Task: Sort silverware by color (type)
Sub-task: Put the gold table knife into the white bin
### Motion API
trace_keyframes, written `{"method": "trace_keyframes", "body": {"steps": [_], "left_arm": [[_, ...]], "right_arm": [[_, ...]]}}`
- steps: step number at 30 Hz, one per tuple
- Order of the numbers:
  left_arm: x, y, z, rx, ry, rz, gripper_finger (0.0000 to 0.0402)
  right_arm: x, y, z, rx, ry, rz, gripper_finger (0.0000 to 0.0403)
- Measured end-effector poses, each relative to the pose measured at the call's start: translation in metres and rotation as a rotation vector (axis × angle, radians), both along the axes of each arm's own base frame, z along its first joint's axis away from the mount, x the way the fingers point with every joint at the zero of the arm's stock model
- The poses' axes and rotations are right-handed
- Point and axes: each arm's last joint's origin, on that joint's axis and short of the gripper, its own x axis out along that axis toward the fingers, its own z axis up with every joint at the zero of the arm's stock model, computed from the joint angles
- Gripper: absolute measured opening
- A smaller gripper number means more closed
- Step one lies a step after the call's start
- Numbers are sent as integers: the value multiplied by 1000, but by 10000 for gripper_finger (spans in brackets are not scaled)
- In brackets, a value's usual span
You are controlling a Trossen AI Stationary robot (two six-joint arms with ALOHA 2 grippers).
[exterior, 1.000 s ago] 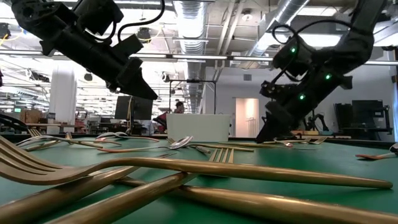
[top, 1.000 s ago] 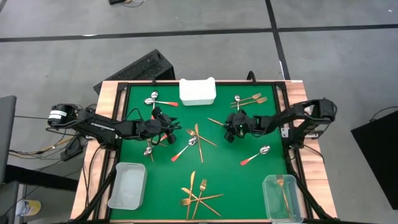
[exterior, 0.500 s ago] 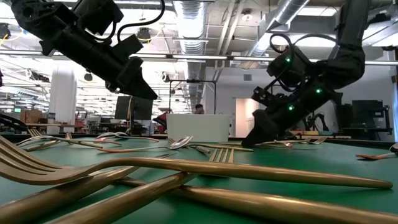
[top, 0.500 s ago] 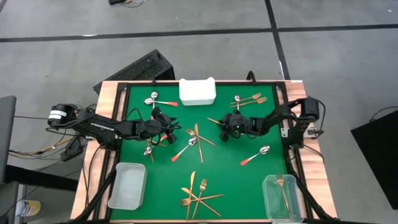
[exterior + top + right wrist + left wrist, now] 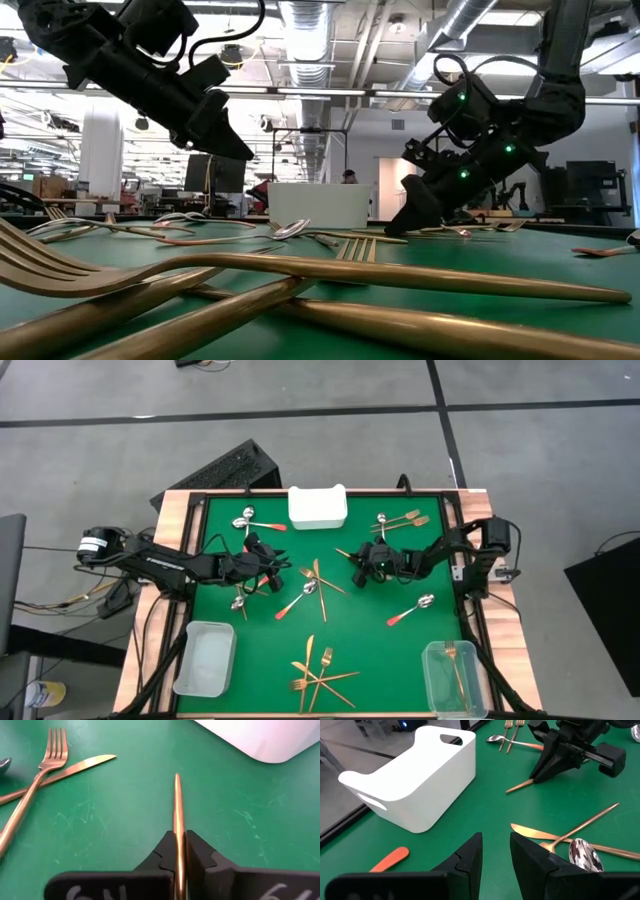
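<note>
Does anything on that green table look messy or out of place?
Mostly loose cutlery awaiting sorting. The untidiest spot is the gold pile near the front edge, pieces crossed over each other. One gold fork already lies in the clear bin. Nothing looks spilled or broken.

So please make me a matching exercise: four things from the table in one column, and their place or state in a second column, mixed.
Things:
1. white tray
2. right hand
3. left hand
4. clear bin with a gold fork

Places or states:
A. open, holding nothing, above the green mat
B. at the table's near right corner
C. closed on a slim copper utensil
D. at the middle of the table's far edge

Pairs: 1-D, 2-C, 3-A, 4-B
</note>
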Motion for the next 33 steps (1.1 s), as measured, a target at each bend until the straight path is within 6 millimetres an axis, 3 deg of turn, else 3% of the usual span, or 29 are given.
{"method": "trace_keyframes", "body": {"steps": [3,7,15,20,27,33], "left_arm": [[0,0,0,-7,-1,0,88],[0,0,-1,-10,4,-6,88],[3,0,5,7,-61,4,88],[16,-3,19,61,-235,-153,97],[29,1,27,126,-423,-270,162],[52,4,28,186,-387,-413,213]], "right_arm": [[-2,5,18,15,-52,42,30],[-2,10,60,-16,-220,89,30],[-21,16,115,-49,-379,177,30],[-27,18,129,-86,-427,228,30],[-27,22,129,-120,-415,276,30],[-25,31,130,-131,-413,365,30]]}}
